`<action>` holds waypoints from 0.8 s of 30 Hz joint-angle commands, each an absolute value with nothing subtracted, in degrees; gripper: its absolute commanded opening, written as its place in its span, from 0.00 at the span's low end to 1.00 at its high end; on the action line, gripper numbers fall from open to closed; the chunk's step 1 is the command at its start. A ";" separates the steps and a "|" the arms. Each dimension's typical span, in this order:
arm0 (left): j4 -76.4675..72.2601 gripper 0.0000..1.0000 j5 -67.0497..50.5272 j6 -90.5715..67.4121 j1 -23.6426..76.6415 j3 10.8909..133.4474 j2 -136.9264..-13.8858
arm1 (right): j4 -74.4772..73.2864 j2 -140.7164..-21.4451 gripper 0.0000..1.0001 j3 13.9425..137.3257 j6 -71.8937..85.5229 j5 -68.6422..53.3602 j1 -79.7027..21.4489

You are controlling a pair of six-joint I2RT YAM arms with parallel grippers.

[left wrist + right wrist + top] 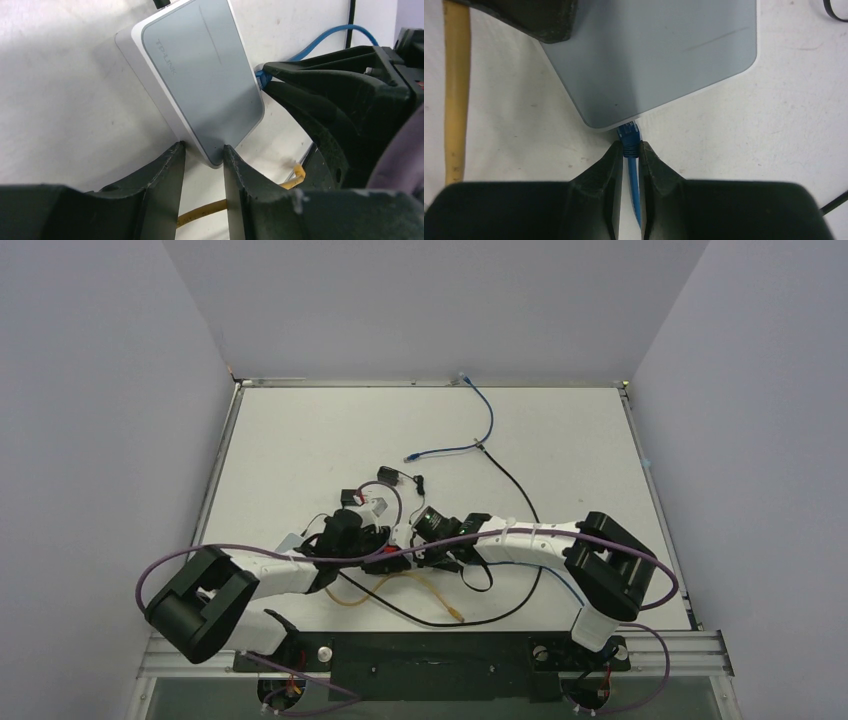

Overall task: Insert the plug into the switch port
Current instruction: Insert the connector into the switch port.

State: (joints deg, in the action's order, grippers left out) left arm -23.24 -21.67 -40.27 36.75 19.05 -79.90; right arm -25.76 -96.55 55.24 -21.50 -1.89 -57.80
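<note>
The plug [629, 137] is blue and stands with its tip against the narrow white edge of the switch [649, 55], close to one rounded corner. The port is covered by the plug's tip, so I cannot tell how deep the plug sits. The right gripper [630, 147] is closed on the plug, one finger on each side, and the blue cable [635, 200] runs back between the fingers. The switch lies flat on the white table [794, 130] with its grey face up. In the left wrist view the left gripper [202, 149] is opening around the switch at its near corner, with a fingertip on each side, and the plug meets the right edge of the switch just beside the other gripper's tips. A yellow cable [455, 90] lies on the table along one side of the switch, apart from it, and passes under the left fingers [165, 185]. On the other side of the switch the table is bare up to a black cable [835, 9] at the corner of the right wrist view. In the top view both arms meet near the middle of the table. The far half holds the blue cable, a black one and a black power adapter with its cord, and the grey walls [100, 440] stand at the table's edges.
</note>
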 commanded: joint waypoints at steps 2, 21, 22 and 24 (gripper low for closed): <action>-12.60 0.33 -24.44 -37.61 39.35 19.17 -73.11 | -17.35 -95.95 0.00 54.73 -24.49 -9.50 -61.04; -14.74 0.34 -24.43 -37.24 36.64 18.19 -75.14 | -13.69 -95.85 0.00 53.33 -29.13 -14.13 -63.45; -14.84 0.33 -24.59 -37.13 36.63 18.13 -75.41 | -13.40 -95.66 0.00 53.30 -29.52 -14.27 -63.45; -15.28 0.32 -25.05 -37.04 36.65 18.00 -75.95 | -12.91 -95.40 0.00 53.54 -29.99 -14.82 -63.52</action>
